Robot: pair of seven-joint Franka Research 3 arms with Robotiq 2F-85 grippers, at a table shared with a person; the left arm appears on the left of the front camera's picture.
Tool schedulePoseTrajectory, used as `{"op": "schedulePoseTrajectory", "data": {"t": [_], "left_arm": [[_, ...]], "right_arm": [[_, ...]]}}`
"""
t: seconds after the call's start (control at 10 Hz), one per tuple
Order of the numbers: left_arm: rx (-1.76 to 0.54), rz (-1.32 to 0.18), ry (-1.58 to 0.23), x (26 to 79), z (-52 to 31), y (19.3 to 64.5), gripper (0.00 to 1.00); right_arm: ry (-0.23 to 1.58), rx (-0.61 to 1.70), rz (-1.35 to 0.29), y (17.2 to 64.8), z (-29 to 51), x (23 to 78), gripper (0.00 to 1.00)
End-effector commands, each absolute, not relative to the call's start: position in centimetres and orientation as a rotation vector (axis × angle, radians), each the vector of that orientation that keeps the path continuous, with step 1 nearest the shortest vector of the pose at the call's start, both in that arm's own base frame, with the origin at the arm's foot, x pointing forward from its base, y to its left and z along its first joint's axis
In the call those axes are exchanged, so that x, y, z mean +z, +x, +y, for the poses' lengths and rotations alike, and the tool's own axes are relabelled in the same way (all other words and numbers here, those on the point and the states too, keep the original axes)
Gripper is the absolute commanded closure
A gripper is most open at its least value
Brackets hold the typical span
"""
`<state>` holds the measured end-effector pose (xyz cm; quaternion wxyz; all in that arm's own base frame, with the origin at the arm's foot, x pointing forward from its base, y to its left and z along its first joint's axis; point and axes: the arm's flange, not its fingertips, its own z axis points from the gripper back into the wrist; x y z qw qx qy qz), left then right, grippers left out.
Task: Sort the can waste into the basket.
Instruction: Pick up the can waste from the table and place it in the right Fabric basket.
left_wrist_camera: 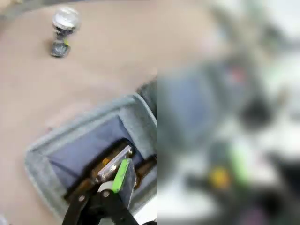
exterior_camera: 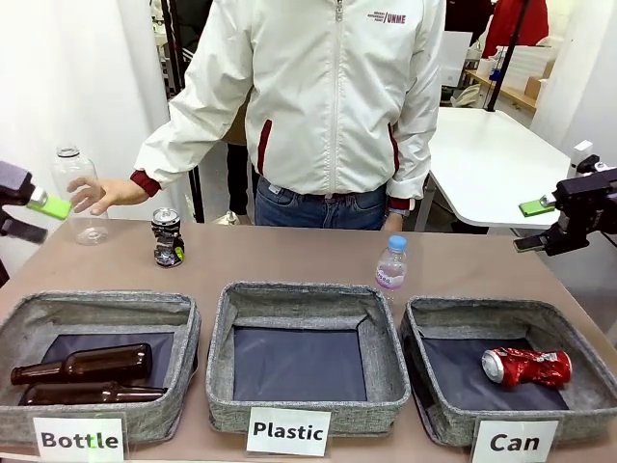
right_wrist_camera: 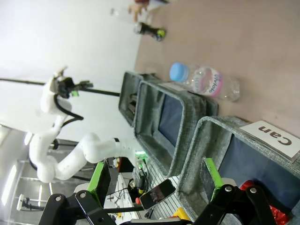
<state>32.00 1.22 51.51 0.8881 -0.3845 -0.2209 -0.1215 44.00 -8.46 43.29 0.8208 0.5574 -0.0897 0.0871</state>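
Note:
A crushed red can (exterior_camera: 525, 367) lies on the dark floor of the grey basket (exterior_camera: 479, 309) labelled "Can", at the front right. A black-silver can with green marks (exterior_camera: 167, 237) stands on the table at the back left, near the person's hand (exterior_camera: 104, 196). My left gripper (exterior_camera: 37, 219) hovers open at the far left edge, above the table. My right gripper (exterior_camera: 532, 225) hangs open and empty at the far right, above and behind the Can basket. The right wrist view looks past open fingers (right_wrist_camera: 99, 180) at the Can basket (right_wrist_camera: 206, 136) and a bit of the red can (right_wrist_camera: 277, 216).
The "Bottle" basket (exterior_camera: 96, 307) holds two brown glass bottles (exterior_camera: 87, 365). The "Plastic" basket (exterior_camera: 299, 294) stands in the middle. A small water bottle (exterior_camera: 390, 265) stands behind it. The person's hand rests on a clear plastic bottle (exterior_camera: 75, 188) at the back left.

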Motion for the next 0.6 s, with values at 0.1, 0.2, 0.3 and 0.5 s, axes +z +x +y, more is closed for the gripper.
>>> {"op": "schedulePoseTrajectory", "data": {"t": [0.1,0.2,0.3,0.5], "left_arm": [[-0.083,-0.529,-0.732,49.9,-0.2,35.2,0.00],[-0.040,-0.515,-0.739,49.7,0.2,36.8,0.00],[-0.010,-0.479,-0.735,48.9,0.3,38.7,0.00],[0.084,-0.518,-0.677,46.8,0.7,43.0,0.00]], "right_arm": [[1.197,0.199,-0.217,43.8,-8.3,43.3,0.00],[1.197,0.199,-0.217,43.8,-8.3,43.3,0.00],[1.197,0.199,-0.217,43.8,-8.3,43.3,0.00],[1.197,0.199,-0.217,43.8,-8.3,43.3,0.00]]}}
